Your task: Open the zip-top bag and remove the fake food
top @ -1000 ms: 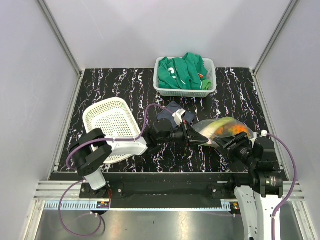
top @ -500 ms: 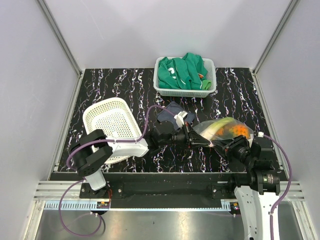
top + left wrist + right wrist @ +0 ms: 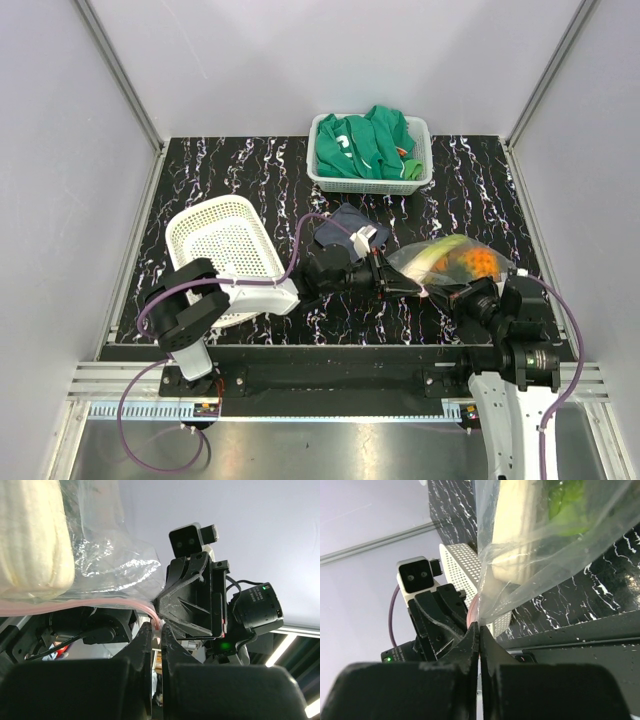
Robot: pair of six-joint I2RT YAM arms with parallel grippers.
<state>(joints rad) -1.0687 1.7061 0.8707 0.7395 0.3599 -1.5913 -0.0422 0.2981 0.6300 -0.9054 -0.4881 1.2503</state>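
I have the zip-top bag [image 3: 455,262] held up above the black marbled table [image 3: 200,180] at about 4 o'clock from the table's middle. One corner of it points toward 8 o'clock. The fake food [image 3: 474,262] sits inside: orange pieces on the 3 o'clock side and a pale leek [image 3: 437,254] beside them.

At 10 o'clock from the bag a dark cloth [image 3: 338,220] lies partly under my left arm. Farther out at 9 o'clock is an empty white basket [image 3: 225,245]. At 12 o'clock, by the far edge, a second basket [image 3: 372,184] holds a green garment [image 3: 365,145].

The left gripper [image 3: 412,288] comes in from 9 o'clock and the right gripper [image 3: 438,293] from 4 o'clock, tip to tip at that corner.

From above the pinch is hidden. The left wrist view shows the left jaws almost together on the pink zip strip [image 3: 75,603]. The right wrist view shows the right jaws pressed flat on the clear film edge, with the leek showing pale through the plastic.
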